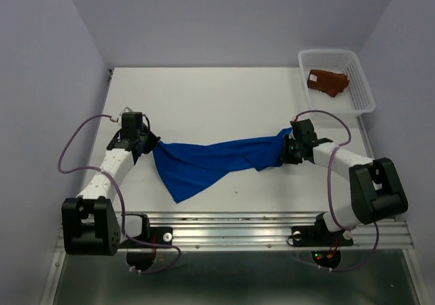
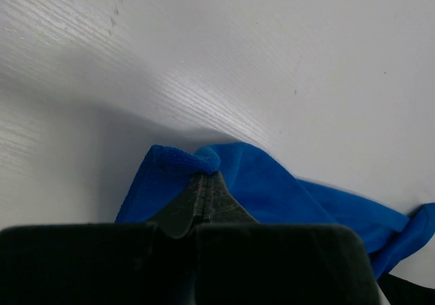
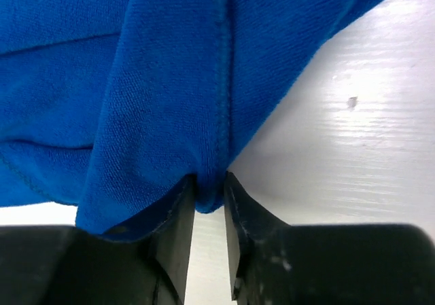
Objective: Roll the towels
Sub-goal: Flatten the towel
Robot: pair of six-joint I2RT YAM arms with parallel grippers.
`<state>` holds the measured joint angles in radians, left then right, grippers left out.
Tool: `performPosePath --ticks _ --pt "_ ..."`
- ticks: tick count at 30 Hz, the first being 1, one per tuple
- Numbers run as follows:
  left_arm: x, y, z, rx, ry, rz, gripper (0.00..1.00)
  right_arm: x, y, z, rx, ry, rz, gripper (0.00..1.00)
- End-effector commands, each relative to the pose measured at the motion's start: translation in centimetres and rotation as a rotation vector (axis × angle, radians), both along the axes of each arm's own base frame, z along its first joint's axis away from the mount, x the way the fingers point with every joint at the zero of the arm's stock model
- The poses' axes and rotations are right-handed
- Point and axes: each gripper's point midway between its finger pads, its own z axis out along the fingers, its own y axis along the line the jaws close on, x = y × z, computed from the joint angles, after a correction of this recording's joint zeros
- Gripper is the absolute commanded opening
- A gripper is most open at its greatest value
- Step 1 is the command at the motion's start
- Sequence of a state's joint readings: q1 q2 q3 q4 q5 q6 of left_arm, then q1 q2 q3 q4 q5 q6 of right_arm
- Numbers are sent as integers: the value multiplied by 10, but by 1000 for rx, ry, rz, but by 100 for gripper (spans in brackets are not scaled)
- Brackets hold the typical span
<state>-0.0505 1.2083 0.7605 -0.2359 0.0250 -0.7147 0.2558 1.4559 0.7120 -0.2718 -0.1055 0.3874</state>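
Note:
The blue towel (image 1: 211, 159) hangs stretched across the table between both grippers, with a loose corner drooping toward the front edge. My left gripper (image 1: 146, 142) is shut on its left corner. In the left wrist view the pads meet at the left gripper (image 2: 204, 177) under a bunched edge of the blue towel (image 2: 285, 189). My right gripper (image 1: 289, 149) is closing on the right end. In the right wrist view a hemmed fold of the blue towel (image 3: 170, 81) lies between the closing tips of the right gripper (image 3: 211, 183). The rust-brown towel (image 1: 327, 82) lies crumpled in the basket.
A white mesh basket (image 1: 363, 91) stands at the back right corner of the white table (image 1: 204, 101). Lilac walls close in the back and both sides. A metal rail (image 1: 238, 227) runs along the near edge by the arm bases.

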Motion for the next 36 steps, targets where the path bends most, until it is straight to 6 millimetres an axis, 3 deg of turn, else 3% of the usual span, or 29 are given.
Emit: performPosePath --ticks 1,2,5,13,16,23,25,28,32,35,36 --pt "-1 1 7 17 -28 -10 0 -1 10 1 49 -15 29 22" --pt "0 0 9 15 -32 -10 0 1 10 5 50 -29 27 15" --pt "0 0 13 14 -40 -10 0 5 8 19 47 -65 7 6" --pt "2 7 44 32 -106 29 0 11 -10 103 22 -250 -81 3" --pt "3 11 78 38 -178 52 0 15 -26 151 -7 -366 -169 1" --pt "-10 27 149 58 -312 140 0 17 -74 290 -54 -715 -405 1" --pt "-19 33 173 68 -350 169 0 11 -87 333 -53 -814 -463 1" --pt "-37 45 201 94 -391 230 0 -4 -101 380 -52 -919 -514 1" --pt "-66 58 237 112 -448 292 0 -36 -124 418 -70 -1006 -594 1" --pt "-94 67 266 117 -502 347 0 -59 -136 425 -82 -1025 -631 1" --pt "-101 70 273 117 -519 360 0 -75 -145 431 -79 -1051 -668 1"
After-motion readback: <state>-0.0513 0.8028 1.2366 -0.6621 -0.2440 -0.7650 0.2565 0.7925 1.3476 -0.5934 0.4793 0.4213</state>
